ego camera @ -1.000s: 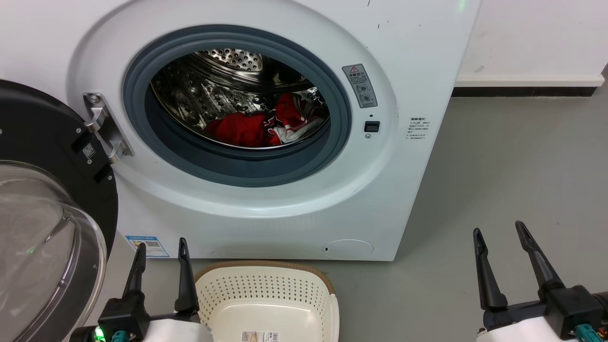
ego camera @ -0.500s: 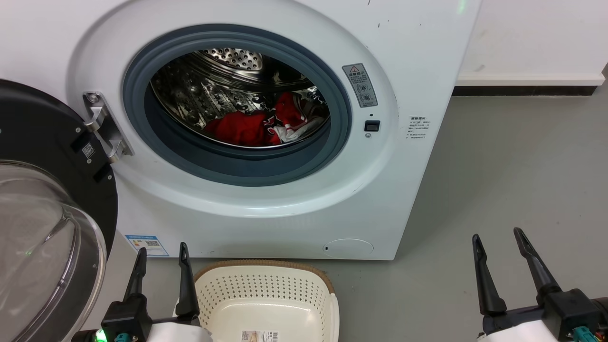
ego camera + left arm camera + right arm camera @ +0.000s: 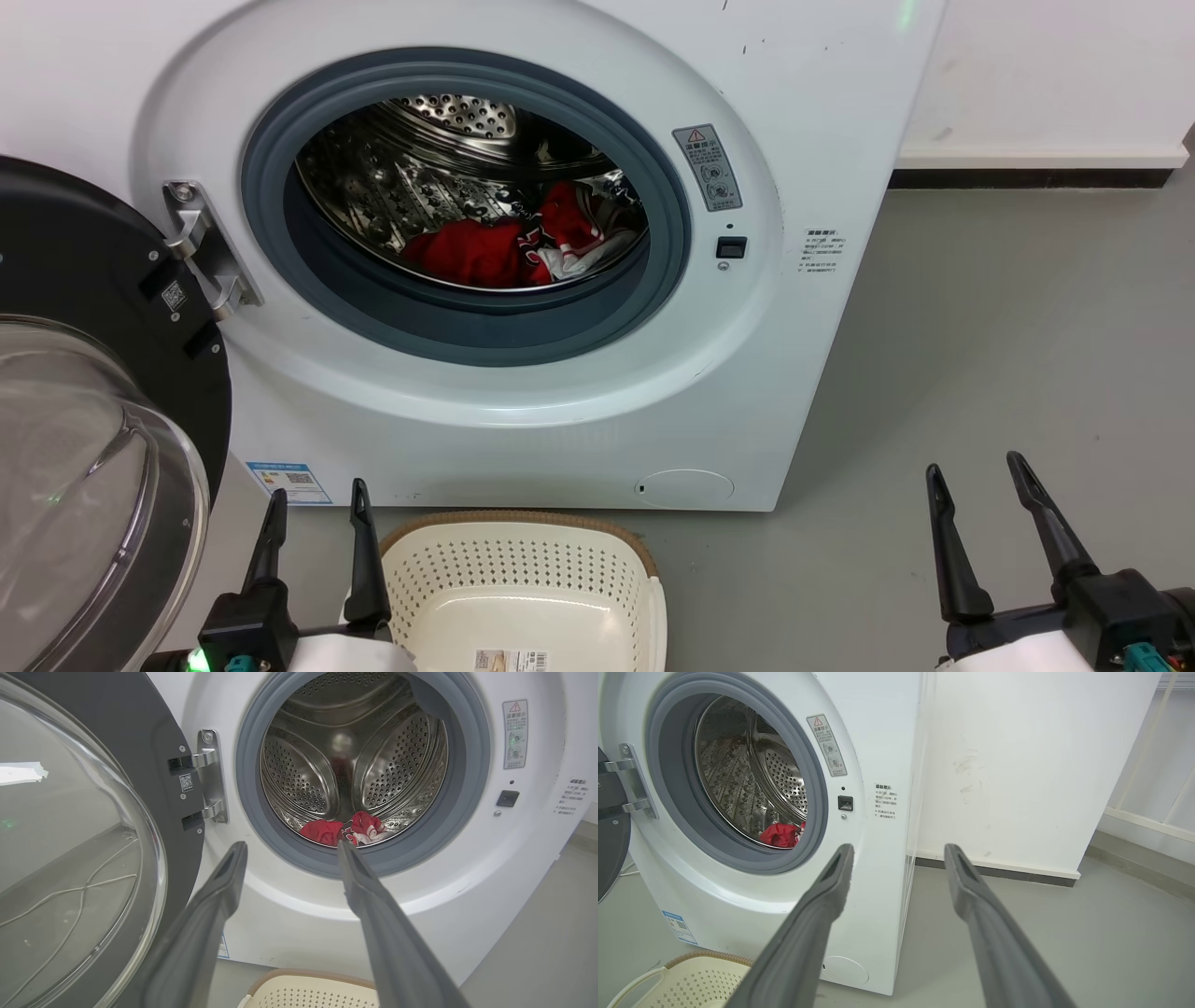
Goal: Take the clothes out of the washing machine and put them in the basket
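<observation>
Left pincer [image 3: 317, 490], right pincer [image 3: 975, 467]: lowered slightly, released, empty. Clothes [image 3: 509, 247], low in washing machine [image 3: 560, 439]: unfetched; reach in next.

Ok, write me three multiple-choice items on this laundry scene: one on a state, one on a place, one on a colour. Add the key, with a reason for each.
1. The door of the washing machine is:
A. shut
B. swung open
C. taken off

2. The clothes lie:
A. inside the drum
B. on the floor
C. draped over the door

3. The rim of the basket is:
A. green
B. black
C. brown

Key:
1 B, the door stands aside at the left of the head view and the opening is uncovered.
2 A, the red fabric rests at the bottom of the perforated steel drum.
3 C, a brown band edges the cream perforated walls.
</observation>
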